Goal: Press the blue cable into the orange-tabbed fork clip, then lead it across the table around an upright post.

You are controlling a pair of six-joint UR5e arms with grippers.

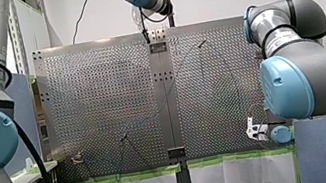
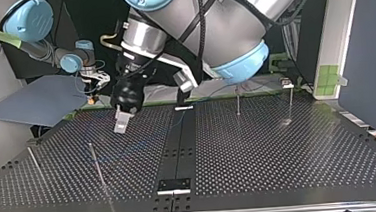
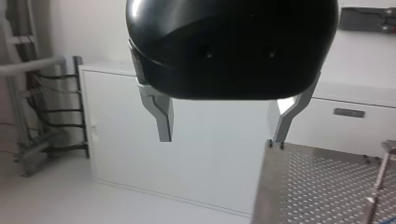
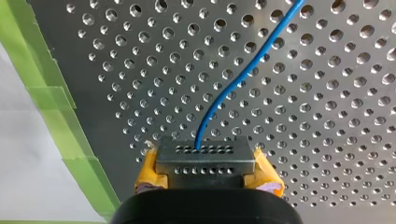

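Though near table [image 4: 70, 56] edge, right jaws tight on cable [image 4: 224, 95]; left jaws wide, empty.

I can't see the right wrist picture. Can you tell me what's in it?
My right gripper has its fingers shut on a blue cable, which curves away over the holey metal table. Yellow pads show at the fingers' sides, and green tape lines the table's edge.
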